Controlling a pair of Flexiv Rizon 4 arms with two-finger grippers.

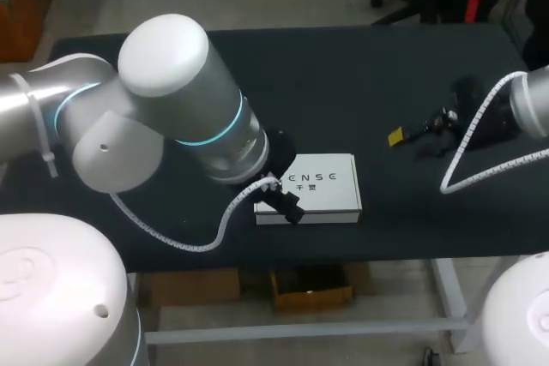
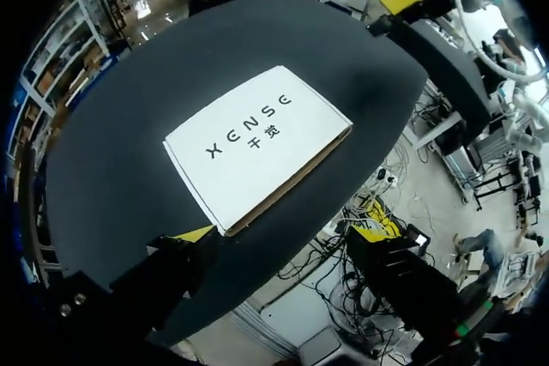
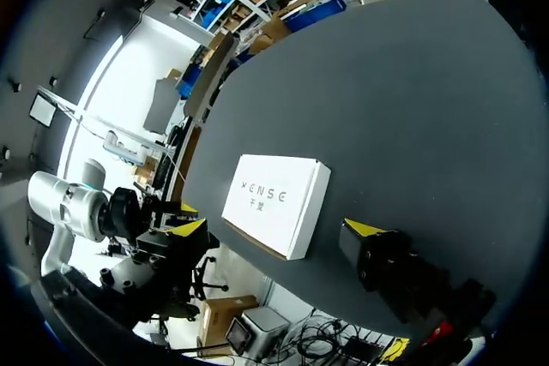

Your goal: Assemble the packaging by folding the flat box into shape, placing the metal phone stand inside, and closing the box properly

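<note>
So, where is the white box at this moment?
In the head view the white box lies flat on the black table, near its front edge around the middle, with the left tool at its left end.

The counter (image 1: 343,66) was covered with a black, matte cloth and ran wide across the head view. Its front edge lay toward 6 o'clock, where a pale metal frame (image 1: 446,289) carried it.

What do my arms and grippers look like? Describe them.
Left arm and right arm: rounded silver-white housings; the left shows glowing cyan joint rings and a white zip tie. Each carries a white spiral-wrapped cable. Left gripper and right gripper: black, with bright yellow at the end.
</note>
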